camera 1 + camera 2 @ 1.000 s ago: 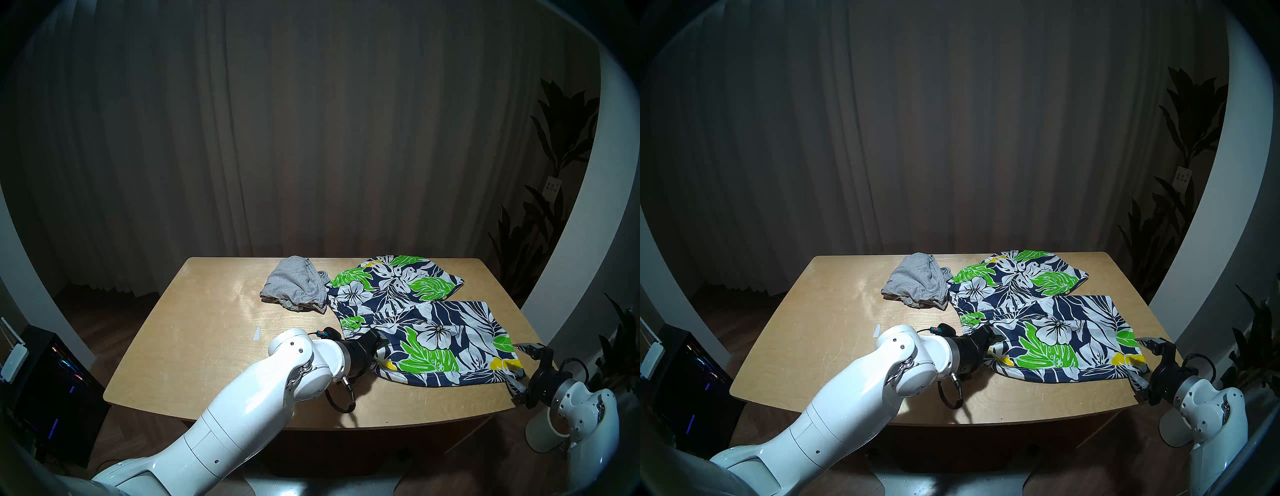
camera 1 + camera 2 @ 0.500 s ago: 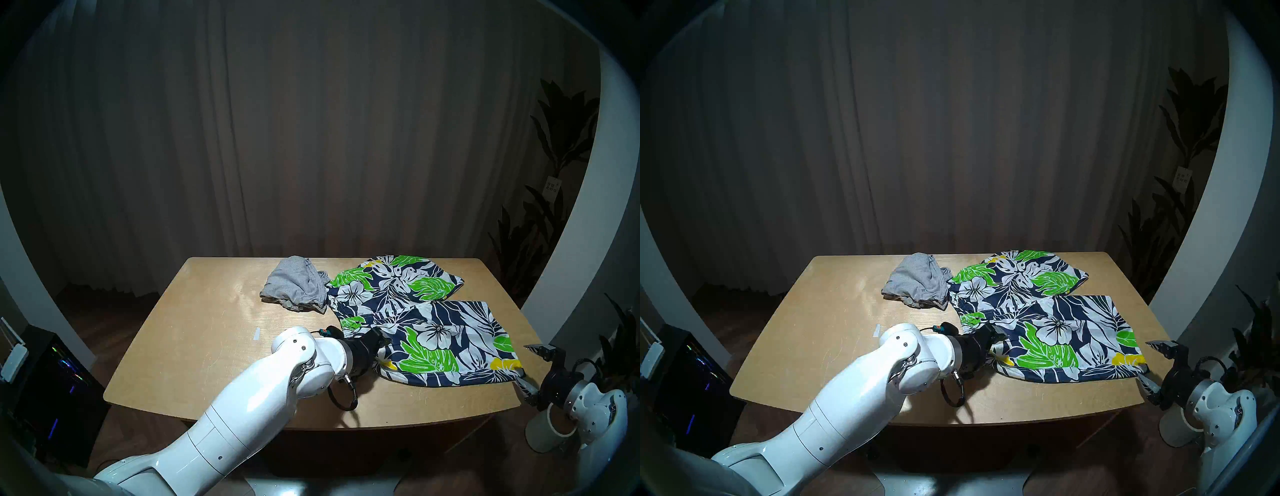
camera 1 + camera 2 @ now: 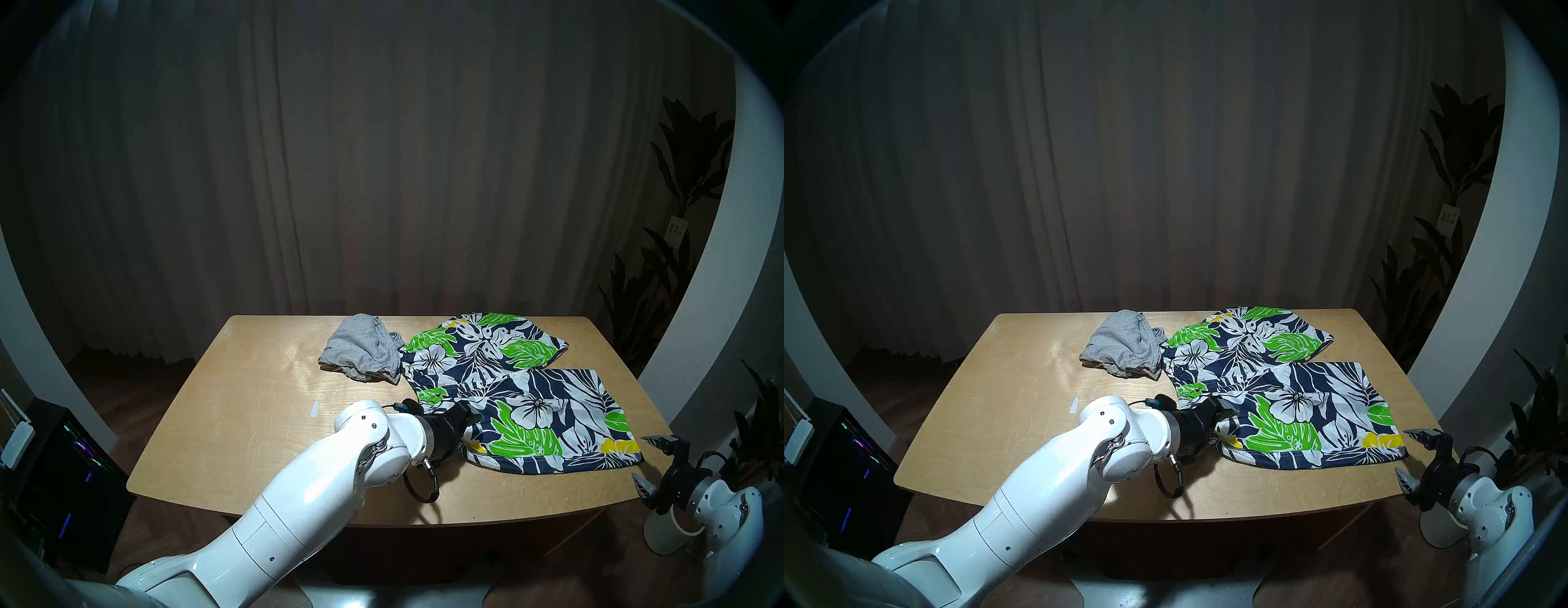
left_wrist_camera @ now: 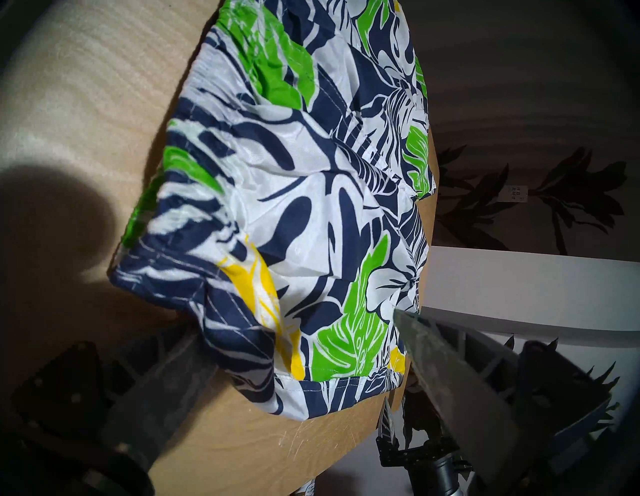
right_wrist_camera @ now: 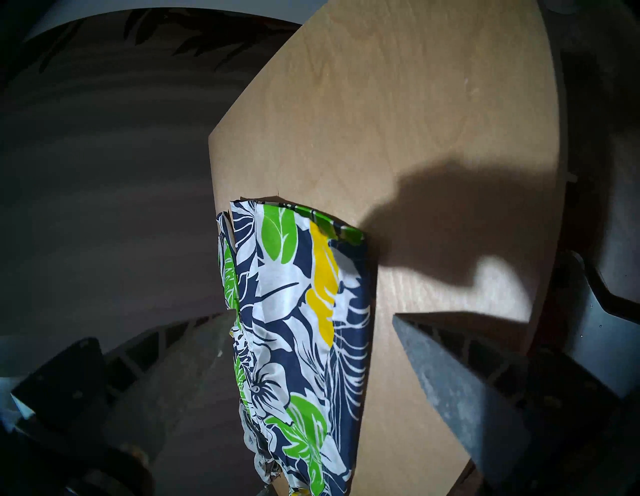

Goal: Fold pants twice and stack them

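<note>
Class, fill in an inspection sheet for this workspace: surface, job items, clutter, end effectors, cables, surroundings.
Surface: wooden table, scratched.
Job items: floral shorts spread flat, unfolded; grey shorts bunched beside them, at the far edge.
Clutter: small white strip.
End effectors: left end effector open at the floral waistband; right end effector open, off the table's right edge, empty.
Cables: black cable loop at left wrist.
Surroundings: curtain, plants, lit computer case.
</note>
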Controlling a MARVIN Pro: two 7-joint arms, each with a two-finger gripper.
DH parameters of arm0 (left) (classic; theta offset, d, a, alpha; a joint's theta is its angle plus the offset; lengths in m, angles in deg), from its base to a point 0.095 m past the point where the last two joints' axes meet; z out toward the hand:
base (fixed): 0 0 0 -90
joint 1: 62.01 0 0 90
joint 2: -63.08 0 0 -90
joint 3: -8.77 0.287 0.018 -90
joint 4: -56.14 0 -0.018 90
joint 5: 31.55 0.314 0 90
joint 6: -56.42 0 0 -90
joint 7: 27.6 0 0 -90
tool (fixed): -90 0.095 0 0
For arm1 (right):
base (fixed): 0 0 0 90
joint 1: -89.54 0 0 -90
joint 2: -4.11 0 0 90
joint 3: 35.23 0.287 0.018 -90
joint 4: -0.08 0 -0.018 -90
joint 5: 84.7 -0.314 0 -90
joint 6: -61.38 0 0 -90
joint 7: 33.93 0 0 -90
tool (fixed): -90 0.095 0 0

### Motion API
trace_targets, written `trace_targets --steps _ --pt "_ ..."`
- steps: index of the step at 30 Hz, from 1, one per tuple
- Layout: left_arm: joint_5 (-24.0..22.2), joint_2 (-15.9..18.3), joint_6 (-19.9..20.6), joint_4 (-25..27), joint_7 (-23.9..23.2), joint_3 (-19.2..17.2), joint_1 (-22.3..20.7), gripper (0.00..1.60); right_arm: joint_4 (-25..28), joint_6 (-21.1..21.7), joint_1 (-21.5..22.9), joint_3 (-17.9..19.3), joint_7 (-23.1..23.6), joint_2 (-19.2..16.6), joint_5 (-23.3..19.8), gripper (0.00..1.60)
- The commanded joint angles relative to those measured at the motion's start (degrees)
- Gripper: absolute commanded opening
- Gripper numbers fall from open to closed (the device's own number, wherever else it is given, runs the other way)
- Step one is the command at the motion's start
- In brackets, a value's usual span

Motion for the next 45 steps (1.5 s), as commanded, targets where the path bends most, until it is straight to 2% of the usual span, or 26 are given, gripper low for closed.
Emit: trace_targets --steps 1,6,8,19,20,22,23,24,25,26,27,28,30,31,32,33,35,36,37,45 --pt "-0.1 -0.1 0.1 0.3 0.0 -0.1 -0.1 1.6 -1.2 -0.8 2.3 -1.3 0.3 -1.2 1.7 1.6" --pt "-0.4 0.1 0.1 0.1 -0.1 -0.4 0.0 1.6 -2.0 -1.8 3.1 -2.6 0.5 -1.3 3.1 1.6" --pt "-0.4 0.1 0.2 -0.2 -0.4 -0.4 0.0 1.6 -2.2 -2.0 3.2 -3.5 2.0 -1.5 5.9 1.6" --pt "-0.3 -0.4 0.6 -2.3 -1.1 0.1 -0.3 1.6 -3.4 -3.2 4.7 -6.1 1.4 -1.5 6.2 1.59" --pt "-0.3 -0.4 0.5 -2.3 -1.1 0.0 -0.3 1.48 -3.4 -3.1 4.8 -6.3 1.3 -1.6 6.1 1.52" --pt "-0.5 -0.3 0.2 -2.1 -0.9 -0.2 -0.2 1.04 -3.5 -3.2 4.9 -6.4 1.1 -1.7 6.2 1.29" --pt "-0.5 -0.3 0.1 -2.1 -0.8 -0.2 -0.2 0.74 -3.5 -3.2 5.0 -6.5 1.0 -1.7 6.2 1.2" --pt "-0.5 -0.2 0.0 -2.0 -0.9 -0.3 -0.1 0.67 -3.6 -3.1 5.0 -6.6 0.9 -1.8 6.2 1.16" --pt "-0.5 -0.2 0.0 -1.9 -0.9 -0.4 -0.1 0.61 -3.6 -3.1 5.0 -6.6 0.8 -1.8 6.2 0.78" --pt "-0.4 -0.1 -0.2 -1.7 -0.8 -0.5 0.0 0.6 -3.6 -3.1 5.1 -6.6 0.8 -1.9 6.2 0.75" --pt "-0.4 0.0 -0.2 -1.6 -0.8 -0.5 0.1 0.46 -3.6 -3.1 5.1 -6.6 0.8 -1.9 6.2 0.73" --pt "-0.5 0.0 -0.5 -1.3 -0.5 -0.7 0.3 0.42 -3.7 -3.0 5.2 -6.7 0.7 -2.0 6.3 0.73" --pt "-0.5 0.3 -1.0 -0.7 -0.3 -0.9 0.6 0.35 -3.7 -3.1 5.3 -6.7 0.7 -2.0 6.4 0.6" --pt "-0.6 0.5 -1.1 -0.5 -0.4 -1.1 0.8 0.2 -3.8 -3.2 5.4 -6.7 0.7 -2.0 6.4 0.55" --pt "-0.4 0.7 -1.2 -0.2 -0.3 -1.1 0.9 0.17 -3.8 -3.2 5.6 -6.7 0.7 -2.0 6.4 0.48" --pt "-0.5 0.8 -1.3 0.0 -0.4 -1.2 1.1 0.06 -3.8 -3.2 5.7 -6.7 0.6 -2.0 6.4 0.25" --pt "-0.6 1.1 -1.4 0.6 -0.3 -1.4 1.3 0.0 -3.8 -3.2 5.8 -6.6 0.8 -2.1 6.4 0.21" --pt "-0.6 1.2 -1.6 1.0 -0.3 -1.5 1.5 0.0 -3.7 -3.2 5.9 -6.5 0.8 -2.1 6.4 0.14" --pt "-0.7 1.3 -1.6 1.3 -0.2 -1.6 1.6 0.0 -3.5 -3.2 5.9 -6.4 0.7 -2.1 6.4 0.0" --pt "-1.9 2.0 -1.7 4.3 0.5 -2.1 2.1 0.0 0.5 -2.0 5.1 -3.3 -0.4 -2.4 3.6 0.0"
